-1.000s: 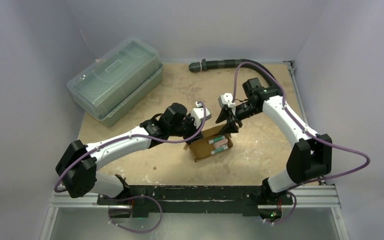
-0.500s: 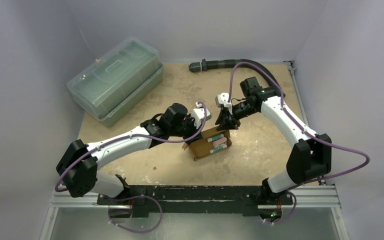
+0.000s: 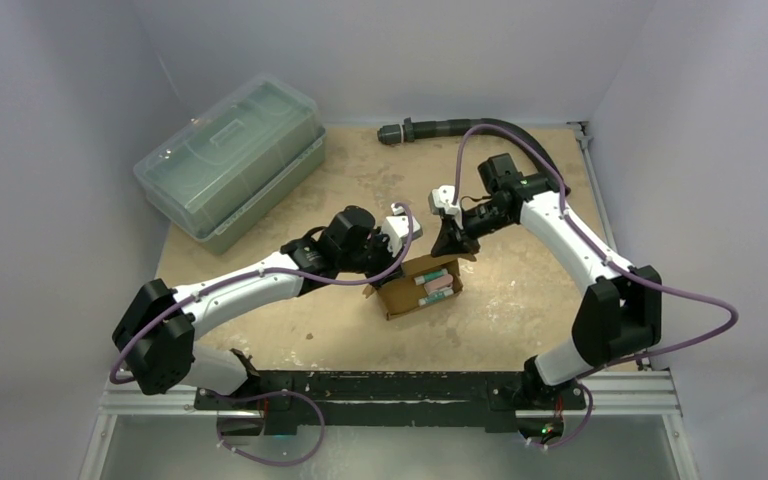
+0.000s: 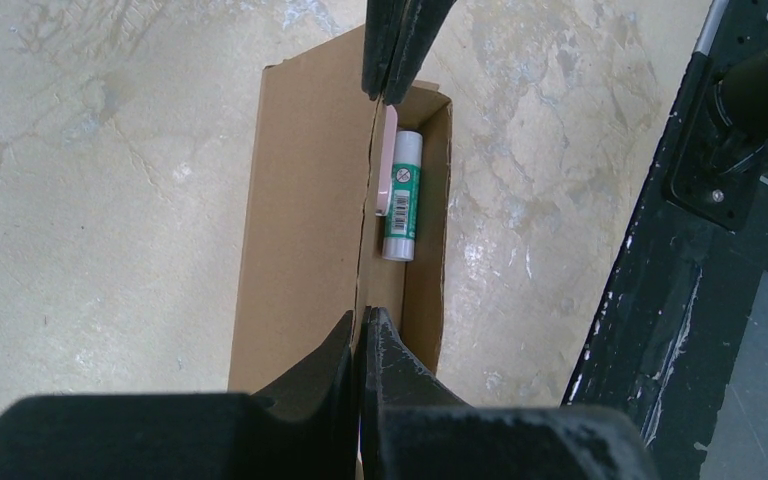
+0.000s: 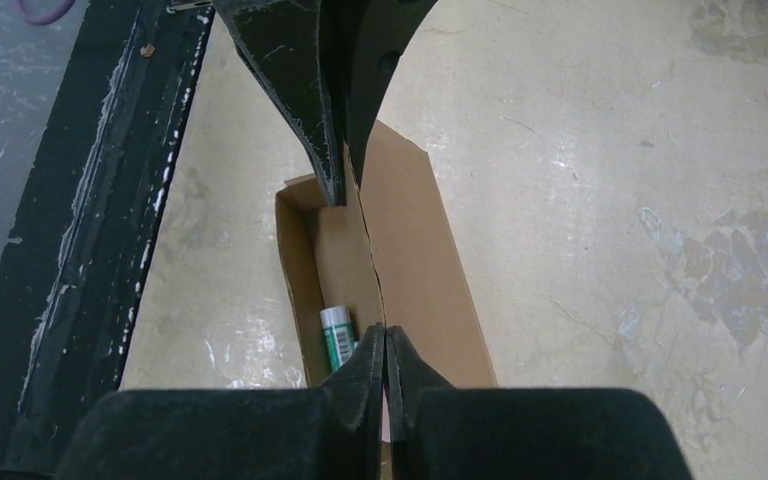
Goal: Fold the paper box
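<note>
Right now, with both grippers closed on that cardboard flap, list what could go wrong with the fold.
1. The left gripper and right gripper both pinch one thin flap of the paper box; pulling unevenly could tear or crease it.
2. Nothing else holds the paper box on the table; it may slide or tip.
3. The green-and-white tube inside could block the flap closing.

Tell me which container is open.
The small brown cardboard box, its inside showing a green-and-white tube; the large clear greenish plastic bin has its lid on.
</note>
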You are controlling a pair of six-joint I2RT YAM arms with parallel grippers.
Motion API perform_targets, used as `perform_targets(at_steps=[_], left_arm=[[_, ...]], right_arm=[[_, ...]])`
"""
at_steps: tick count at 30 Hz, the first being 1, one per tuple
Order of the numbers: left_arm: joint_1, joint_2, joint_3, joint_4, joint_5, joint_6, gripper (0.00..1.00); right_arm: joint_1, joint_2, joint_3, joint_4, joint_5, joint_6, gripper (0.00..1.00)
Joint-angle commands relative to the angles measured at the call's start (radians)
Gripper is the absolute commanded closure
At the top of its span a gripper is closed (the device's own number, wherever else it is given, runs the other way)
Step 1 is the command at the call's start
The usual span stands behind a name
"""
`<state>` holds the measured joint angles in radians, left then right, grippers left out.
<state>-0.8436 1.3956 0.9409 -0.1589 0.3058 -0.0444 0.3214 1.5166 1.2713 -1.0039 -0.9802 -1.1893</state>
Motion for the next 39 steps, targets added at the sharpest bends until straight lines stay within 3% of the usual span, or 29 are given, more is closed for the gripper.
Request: perform_targets(at_steps=[1, 4, 8, 11, 17, 24, 29, 34, 37, 39], left_arm=[[0.012, -0.033, 0.024, 0.017, -0.027, -0.022, 1.00], [0.013, -0.033, 0.025, 0.018, -0.024, -0.020, 1.00], [0.013, -0.033, 0.028, 0.018, -0.022, -0.017, 1.00], [0.015, -0.033, 0.031, 0.018, -0.022, -0.016, 1.00], [0.017, -0.043, 0.025, 0.027, -0.035, -0.032, 1.00], [0.027, -0.215, -0.092, 0.130, -0.110, -0.163, 0.63], [0.028, -0.501, -0.231, 0.141, -0.281, -0.268, 0.58], [0.028, -0.772, -0.446, 0.088, -0.617, -0.507, 0.63], [0.029, -0.817, -0.531, 0.097, -0.720, -0.586, 0.70], [0.029, -0.765, -0.541, 0.129, -0.725, -0.593, 0.72]], right_arm=[[0.008, 0.016, 0.048, -0.034, -0.006, -0.007, 0.92], [0.008, 0.028, 0.057, -0.053, -0.006, -0.018, 0.73], [0.017, 0.046, 0.064, -0.064, -0.004, -0.027, 0.70], [0.024, 0.056, 0.069, -0.065, 0.000, -0.026, 0.72], [0.034, 0.075, 0.081, -0.070, 0.003, -0.029, 0.95], [0.034, 0.092, 0.106, -0.097, -0.010, -0.044, 0.99], [0.034, 0.107, 0.129, -0.123, -0.019, -0.062, 0.99], [0.034, 0.119, 0.146, -0.148, -0.028, -0.076, 0.99], [0.034, 0.120, 0.145, -0.150, -0.031, -0.079, 0.99], [0.033, 0.123, 0.148, -0.150, -0.034, -0.079, 0.99]])
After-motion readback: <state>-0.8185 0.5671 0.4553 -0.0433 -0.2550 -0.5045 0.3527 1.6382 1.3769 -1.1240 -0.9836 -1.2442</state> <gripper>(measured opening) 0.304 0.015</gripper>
